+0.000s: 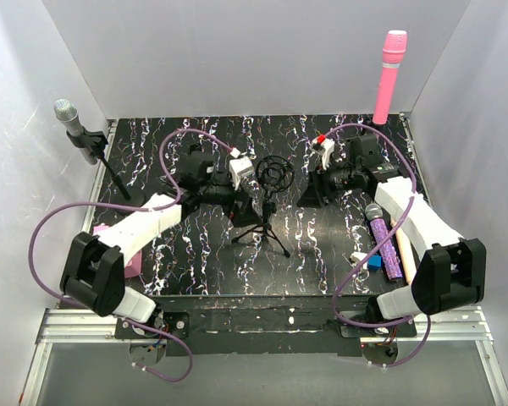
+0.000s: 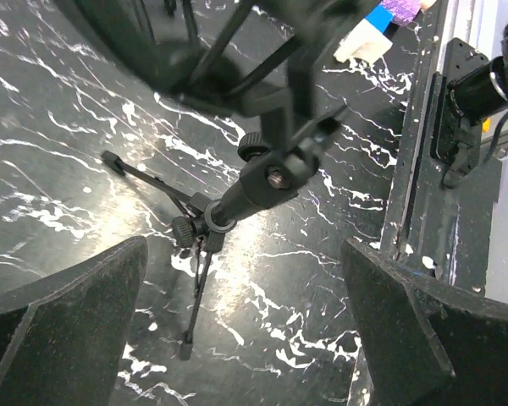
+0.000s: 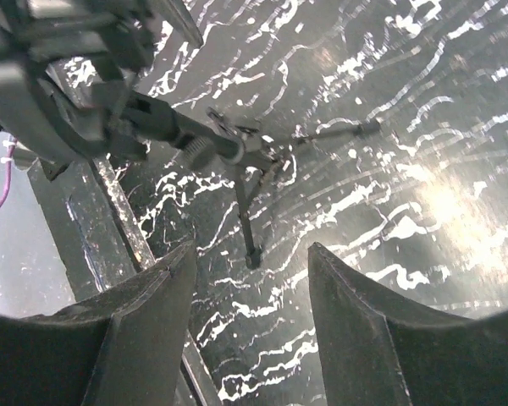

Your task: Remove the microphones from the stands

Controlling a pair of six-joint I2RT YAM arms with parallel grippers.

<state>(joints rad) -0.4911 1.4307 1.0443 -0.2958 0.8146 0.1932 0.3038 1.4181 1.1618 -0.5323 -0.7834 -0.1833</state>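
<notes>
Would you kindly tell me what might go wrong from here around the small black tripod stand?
1. The small black tripod stand sits unheld between the open left fingers and right fingers, so either arm could tip it when moving.
2. The purple glitter microphone with silver head lies right beside the right arm; a sideways swing might knock it away.

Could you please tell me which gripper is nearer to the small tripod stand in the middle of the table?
Left. The left gripper is close beside the tripod stand, on its left and open. The right gripper hangs farther off to its right.
</notes>
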